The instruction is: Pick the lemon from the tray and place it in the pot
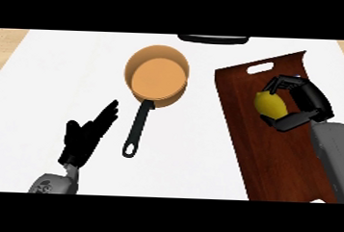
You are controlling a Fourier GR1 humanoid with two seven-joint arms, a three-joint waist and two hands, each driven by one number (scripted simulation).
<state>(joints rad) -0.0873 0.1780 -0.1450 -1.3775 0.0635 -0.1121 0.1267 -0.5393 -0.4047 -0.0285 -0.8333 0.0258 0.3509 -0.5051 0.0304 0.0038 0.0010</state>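
Note:
A yellow lemon [270,104] lies on the dark brown wooden tray [252,154] at the right. My right hand [303,101] is curled round the lemon, with fingers above and below it. The pot [158,76] is orange with a long black handle [137,128]; it stands on the white counter left of the tray, and nothing is in it. My left hand [85,136] is open at the lower left, fingers straight and pointing up to the right, apart from the pot's handle.
A dark object [213,39] shows partly at the counter's far edge. The tray has a cut-out grip [260,69] at its far end. Wooden floor shows beyond the white counter's left and right corners.

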